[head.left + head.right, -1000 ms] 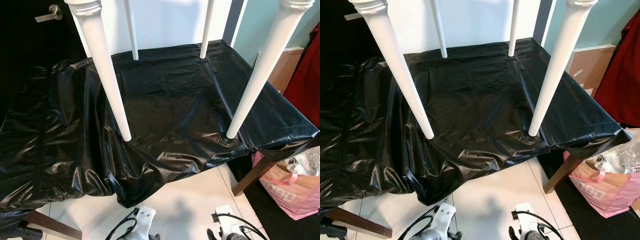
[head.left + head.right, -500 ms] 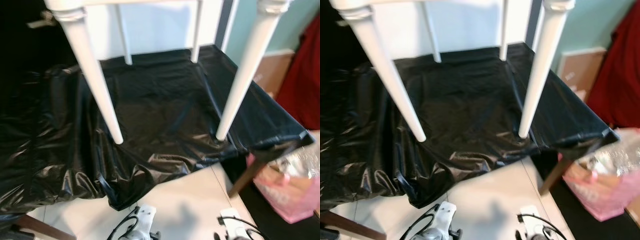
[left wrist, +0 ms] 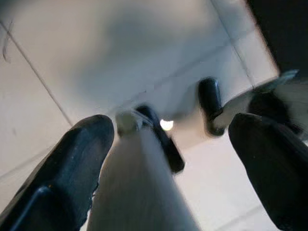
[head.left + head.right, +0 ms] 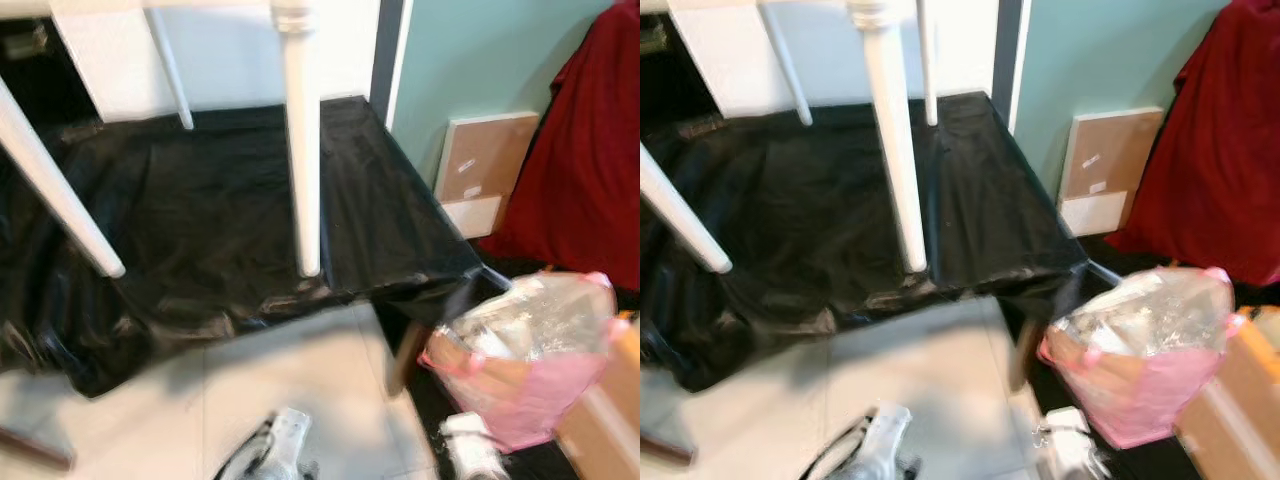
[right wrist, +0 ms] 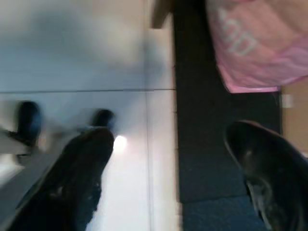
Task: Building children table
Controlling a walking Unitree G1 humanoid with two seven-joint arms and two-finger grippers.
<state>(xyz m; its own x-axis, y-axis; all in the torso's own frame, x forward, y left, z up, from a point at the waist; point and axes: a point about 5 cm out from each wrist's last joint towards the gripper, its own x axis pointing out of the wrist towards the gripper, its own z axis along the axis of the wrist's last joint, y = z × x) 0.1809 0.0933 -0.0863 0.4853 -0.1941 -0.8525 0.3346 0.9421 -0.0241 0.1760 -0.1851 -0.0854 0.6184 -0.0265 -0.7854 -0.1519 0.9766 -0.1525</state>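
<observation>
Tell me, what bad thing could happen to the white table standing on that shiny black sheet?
1. The white table leg stands near the front edge of the wrinkled black plastic sheet; a nudge might slide it off.
2. The pink bag sits on the floor close by and could get bumped.
3. The head views are blurred, so the robot may misjudge distances.

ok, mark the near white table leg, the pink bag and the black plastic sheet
white table leg [image 4: 303, 170], left eye view, mid-shaft.
pink bag [image 4: 530, 405], left eye view, pink front side.
black plastic sheet [image 4: 215, 210], left eye view, flat middle area.
</observation>
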